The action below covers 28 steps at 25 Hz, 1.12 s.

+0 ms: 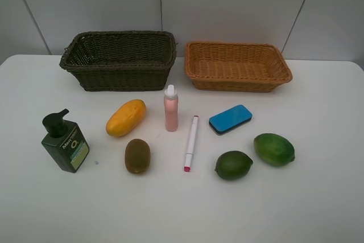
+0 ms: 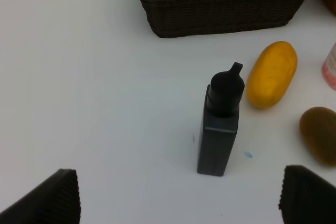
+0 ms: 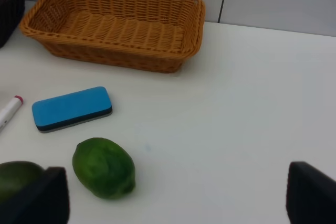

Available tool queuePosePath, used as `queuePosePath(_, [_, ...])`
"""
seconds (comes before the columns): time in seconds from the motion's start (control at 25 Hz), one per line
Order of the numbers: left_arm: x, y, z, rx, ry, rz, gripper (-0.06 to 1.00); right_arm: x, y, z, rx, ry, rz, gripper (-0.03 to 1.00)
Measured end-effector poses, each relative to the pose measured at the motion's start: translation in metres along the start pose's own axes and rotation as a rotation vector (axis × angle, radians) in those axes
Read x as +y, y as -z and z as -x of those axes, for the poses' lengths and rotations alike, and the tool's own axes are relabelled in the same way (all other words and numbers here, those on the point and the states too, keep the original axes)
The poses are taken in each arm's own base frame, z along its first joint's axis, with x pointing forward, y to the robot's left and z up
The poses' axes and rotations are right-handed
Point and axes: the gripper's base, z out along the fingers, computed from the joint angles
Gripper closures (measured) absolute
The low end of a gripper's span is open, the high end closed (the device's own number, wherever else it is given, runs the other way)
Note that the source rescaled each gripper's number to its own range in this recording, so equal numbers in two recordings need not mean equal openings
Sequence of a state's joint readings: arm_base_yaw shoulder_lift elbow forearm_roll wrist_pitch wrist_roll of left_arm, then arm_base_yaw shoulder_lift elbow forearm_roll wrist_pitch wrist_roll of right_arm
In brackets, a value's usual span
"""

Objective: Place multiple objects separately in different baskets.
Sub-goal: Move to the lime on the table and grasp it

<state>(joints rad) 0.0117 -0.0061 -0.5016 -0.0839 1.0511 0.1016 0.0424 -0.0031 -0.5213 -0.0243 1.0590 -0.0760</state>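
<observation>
On the white table stand a dark green pump bottle [image 1: 65, 143] [image 2: 219, 124] and a pink spray bottle [image 1: 171, 109]. Around them lie a yellow mango [image 1: 125, 118] [image 2: 271, 74], a brown kiwi [image 1: 137, 155] [image 2: 319, 135], a white marker [image 1: 191, 142], a blue eraser [image 1: 230, 119] [image 3: 71, 108] and two green fruits [image 1: 233, 165] [image 1: 273, 149]. Both baskets, dark olive [image 1: 119, 75] and orange-tan [image 1: 236, 83] [image 3: 115, 56], hold nothing. My left gripper [image 2: 181, 198] is open, short of the pump bottle. My right gripper [image 3: 178, 195] is open high above the table. Neither gripper shows in the exterior high view.
The baskets sit side by side at the table's far edge, against a grey panelled wall. A small blue speck [image 2: 248, 155] marks the table beside the pump bottle. Bare white table [image 1: 318, 197] stretches in front of the objects and to the right.
</observation>
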Motion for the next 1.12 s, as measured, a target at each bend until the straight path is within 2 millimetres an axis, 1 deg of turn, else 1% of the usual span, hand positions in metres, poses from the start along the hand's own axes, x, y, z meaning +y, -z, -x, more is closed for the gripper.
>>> queuePosePath(1.12, [0.0000,0.0000,0.0000,0.000,0.000,0.000,-0.06,0.0000,0.0000,0.0000,0.000,0.000,0.000,-0.03])
